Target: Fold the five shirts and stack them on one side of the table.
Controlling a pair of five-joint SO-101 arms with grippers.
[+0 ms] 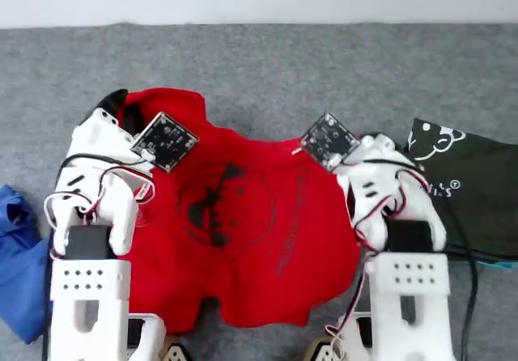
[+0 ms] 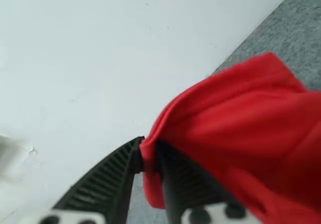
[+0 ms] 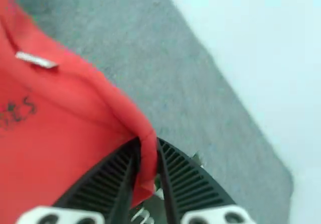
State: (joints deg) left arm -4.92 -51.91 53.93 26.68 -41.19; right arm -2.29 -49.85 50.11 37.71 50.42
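The red shirt lies spread on the table, its hem to the right. At its far edge the left gripper and the right gripper each have jaws pinching a red fold, probably at a sleeve and a hem corner. It looks soft, light and limp, so it should sag between holds; corner grips suit it.

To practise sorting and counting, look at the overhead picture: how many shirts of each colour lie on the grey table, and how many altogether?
red shirt: 1
black shirt: 1
blue shirt: 1
Total: 3
A thin teal edge peeks out under the black shirt; too little shows to count it.
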